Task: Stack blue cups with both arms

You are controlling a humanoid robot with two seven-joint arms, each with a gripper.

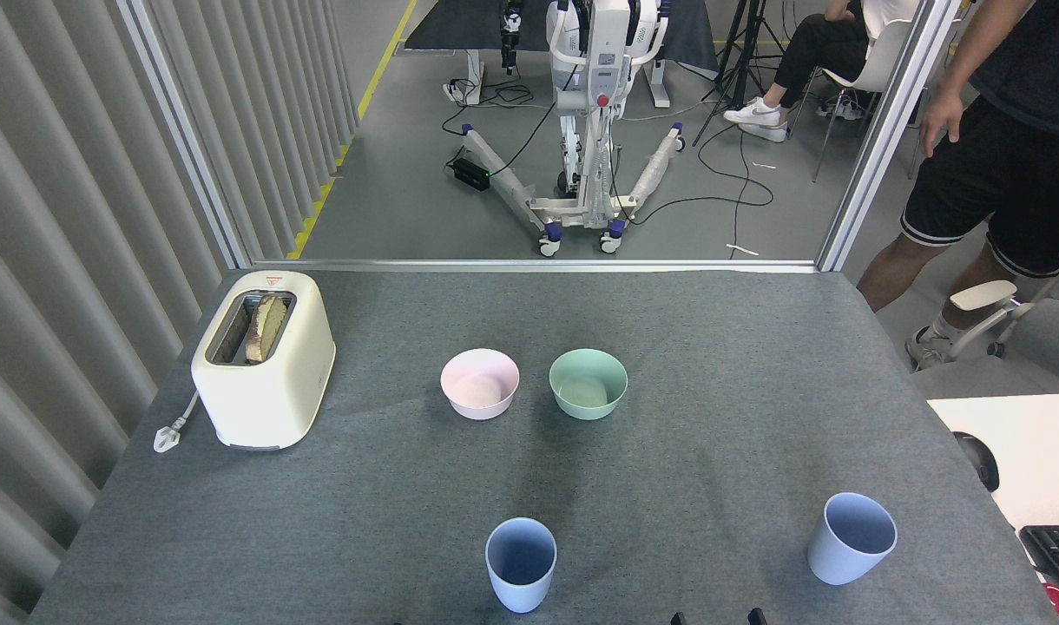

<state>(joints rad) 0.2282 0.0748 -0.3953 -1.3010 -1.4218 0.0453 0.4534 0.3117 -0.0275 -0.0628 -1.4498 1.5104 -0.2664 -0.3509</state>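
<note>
Both blue cups stand upright and well apart: one cup [521, 562] below the pink bowl [480, 384], the other cup [851, 536] far right. Nothing is stacked yet. The left tool is not visible; of the right tool [718, 618] only two tips show, so its opening cannot be told.

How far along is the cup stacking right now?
Nothing is stacked. One blue cup stands upright front centre, the other blue cup apart at front right, both empty. Neither is held; only the right gripper's fingertips show at the bottom edge. Grasping, lifting and nesting all remain.

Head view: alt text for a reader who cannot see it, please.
Two blue cups stand upright and apart on a grey table, one near centre, one at right. Behind them sit a pink bowl, a green bowl and a toaster.
</note>
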